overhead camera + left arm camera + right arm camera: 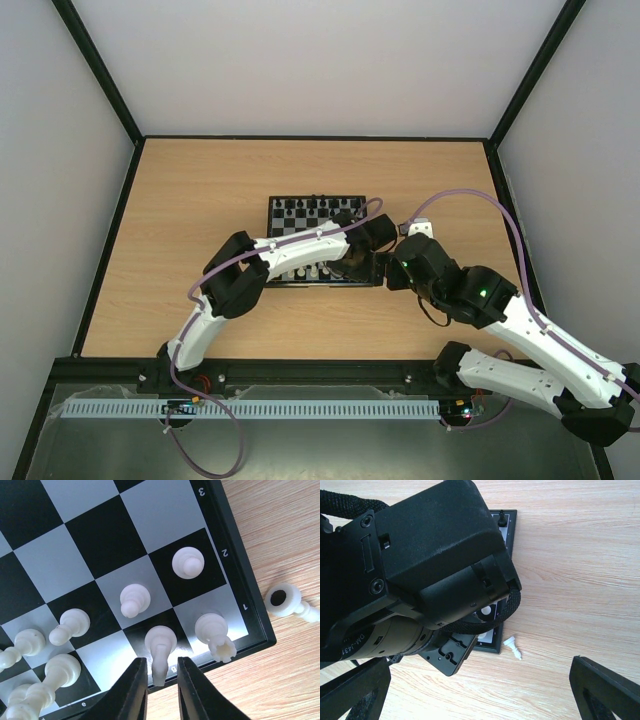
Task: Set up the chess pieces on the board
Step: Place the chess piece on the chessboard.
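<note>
The board [300,232] lies mid-table; its near right corner shows in the left wrist view [260,630]. Cream-white chess pieces stand there: a piece on g1 [160,647], a rook [212,627] on h1, and pawns [188,562] on the second row. My left gripper [161,669] is slightly open; its jaws flank the top of the g1 piece with small gaps on both sides. One white piece [287,601] lies on its side on the table right of the board, also in the right wrist view [512,647]. My right gripper [480,695] is wide open and empty above that spot.
Tiny black figures [315,208] stand along the board's far rows. My left arm's wrist block [420,565] fills much of the left half of the right wrist view, close in front of my right gripper. More white pieces [45,675] crowd the near row to the left.
</note>
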{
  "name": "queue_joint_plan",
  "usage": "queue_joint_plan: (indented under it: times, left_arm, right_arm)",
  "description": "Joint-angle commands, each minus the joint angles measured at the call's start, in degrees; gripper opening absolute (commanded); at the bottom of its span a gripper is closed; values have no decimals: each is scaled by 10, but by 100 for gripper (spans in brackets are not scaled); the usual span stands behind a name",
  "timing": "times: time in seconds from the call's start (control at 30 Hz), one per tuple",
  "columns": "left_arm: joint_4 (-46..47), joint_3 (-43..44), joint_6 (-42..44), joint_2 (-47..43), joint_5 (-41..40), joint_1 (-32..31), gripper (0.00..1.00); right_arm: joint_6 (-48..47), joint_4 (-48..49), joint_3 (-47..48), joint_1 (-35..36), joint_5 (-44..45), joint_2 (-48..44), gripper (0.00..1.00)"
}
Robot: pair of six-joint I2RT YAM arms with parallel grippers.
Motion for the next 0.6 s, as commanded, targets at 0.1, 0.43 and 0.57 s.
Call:
queue_joint_plan:
  times: [0.1, 0.43, 0.57]
  left_arm:
    - [-9, 14, 5, 9, -5, 0, 26]
    - [-34, 38, -5, -61, -21, -13, 31]
    - [-43, 30, -14, -105, -35, -21, 34]
  right_arm:
    - [-9, 1, -8, -2, 0, -4, 99]
    - [-8, 1, -5, -2, 0, -18, 98]
    - [-5, 1, -1, -3, 2, -33, 98]
